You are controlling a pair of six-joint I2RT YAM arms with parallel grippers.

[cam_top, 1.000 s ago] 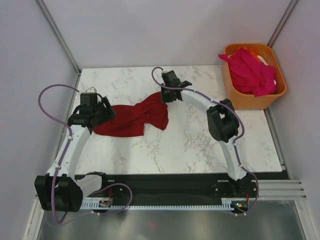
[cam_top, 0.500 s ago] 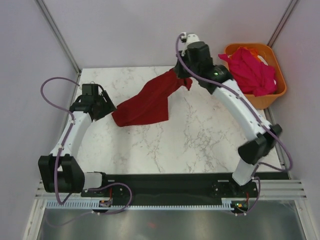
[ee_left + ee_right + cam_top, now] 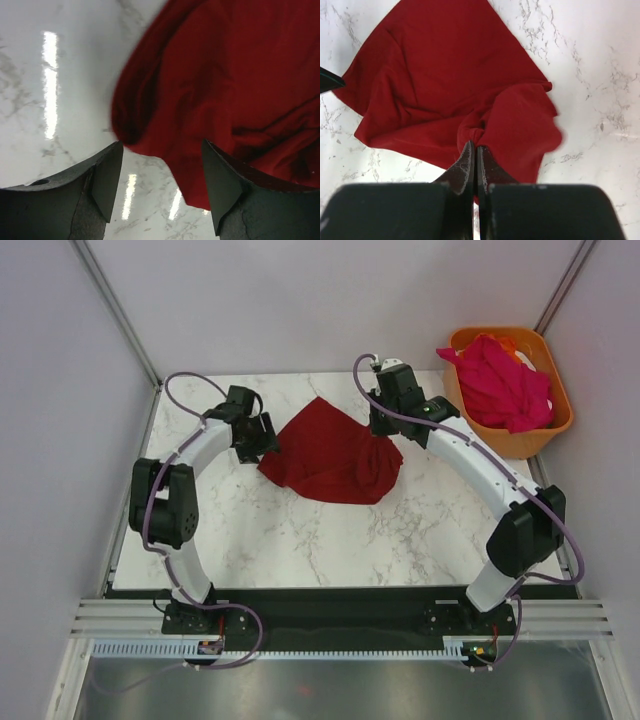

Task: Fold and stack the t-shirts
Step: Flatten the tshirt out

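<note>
Red t-shirt (image 3: 335,455) rumpled on table | right gripper (image 3: 473,150) pinching it | left gripper (image 3: 160,165) released

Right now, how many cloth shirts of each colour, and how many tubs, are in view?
Dark crimson red cloth t-shirt, spread on the white marble table: 1
Bright magenta pink cloth t-shirt, bunched in the tub: 1
Orange plastic tub: 1
Total: 3
</note>
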